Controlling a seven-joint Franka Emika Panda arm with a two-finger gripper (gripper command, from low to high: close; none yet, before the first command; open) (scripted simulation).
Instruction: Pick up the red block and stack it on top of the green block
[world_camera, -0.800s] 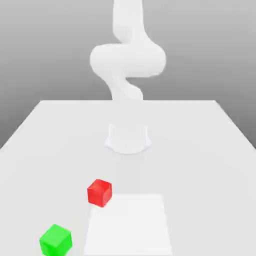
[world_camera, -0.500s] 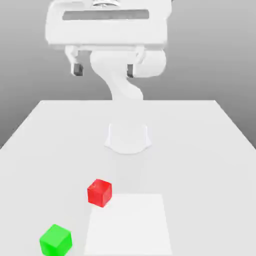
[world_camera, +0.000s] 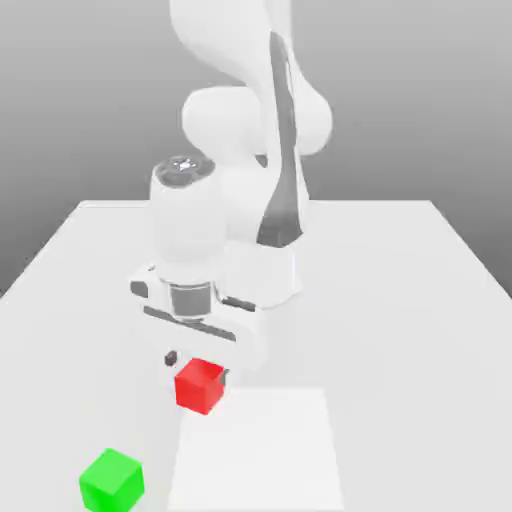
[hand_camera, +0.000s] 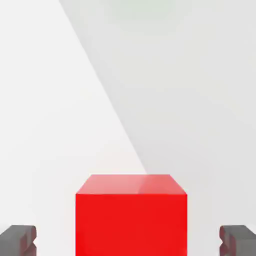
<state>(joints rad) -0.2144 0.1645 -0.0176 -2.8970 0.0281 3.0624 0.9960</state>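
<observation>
The arm's jaws (world_camera: 198, 366) stand released astride the small glossy red cube (world_camera: 199, 386) on the white worktop (world_camera: 400, 330); the small glossy green cube (world_camera: 111, 480) sits apart.

The arm now reaches down over the counter (world_camera: 400, 300), where earlier its hand hung high near the top of the exterior view. The gripper (world_camera: 197, 366) now sits low just above the red block (world_camera: 199, 386), its fingers (hand_camera: 18, 239) spread wide on either side of the block.
</observation>
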